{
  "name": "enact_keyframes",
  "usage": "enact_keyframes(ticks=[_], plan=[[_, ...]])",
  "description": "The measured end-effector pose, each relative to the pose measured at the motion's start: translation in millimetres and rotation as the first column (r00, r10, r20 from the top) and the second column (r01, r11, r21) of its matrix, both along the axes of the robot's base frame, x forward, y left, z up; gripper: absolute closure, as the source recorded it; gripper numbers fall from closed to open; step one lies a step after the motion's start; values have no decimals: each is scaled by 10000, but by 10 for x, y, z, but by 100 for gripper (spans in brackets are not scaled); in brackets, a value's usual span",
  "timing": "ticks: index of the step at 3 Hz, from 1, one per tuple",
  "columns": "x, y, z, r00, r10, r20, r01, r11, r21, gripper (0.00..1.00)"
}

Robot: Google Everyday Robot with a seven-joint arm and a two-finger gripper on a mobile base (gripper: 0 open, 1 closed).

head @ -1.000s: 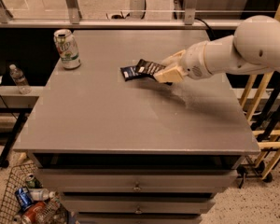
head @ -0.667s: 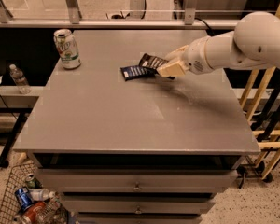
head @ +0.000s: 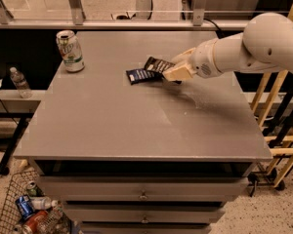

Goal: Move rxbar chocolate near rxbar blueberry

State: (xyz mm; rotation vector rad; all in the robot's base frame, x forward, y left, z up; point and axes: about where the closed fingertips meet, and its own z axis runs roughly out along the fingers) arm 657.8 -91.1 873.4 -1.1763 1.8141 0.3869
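I am looking at the rxbar chocolate [head: 157, 64], which is lying just beside the rxbar blueberry [head: 139, 75], on its far right side. The two wrappers are touching or overlapping at a corner, and I cannot tell which. The gripper [head: 178, 72] is sitting low over the table [head: 112, 126], immediately right of the rxbar blueberry and against the chocolate bar's right end. I am not able to tell whether it is pinching that wrapper or is loose of it. I am judging that the placing step is in hand and the task is nearly done, since the dark bar is already sitting close to the blue one. I am expecting the next move to be a lift up and away to the right, so that neither wrapper is dragged or nudged. A soda can [head: 70, 50] is standing well to the left of the rxbar blueberry, out of the way.
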Motion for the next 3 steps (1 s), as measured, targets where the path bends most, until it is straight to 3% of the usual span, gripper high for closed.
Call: enact_keyframes(ticks=[2, 3], plan=[[-2, 50, -11, 10000, 81, -21, -81, 10000, 4, 12], [-4, 73, -16, 9999, 118, -31, -118, 9999, 6, 0]])
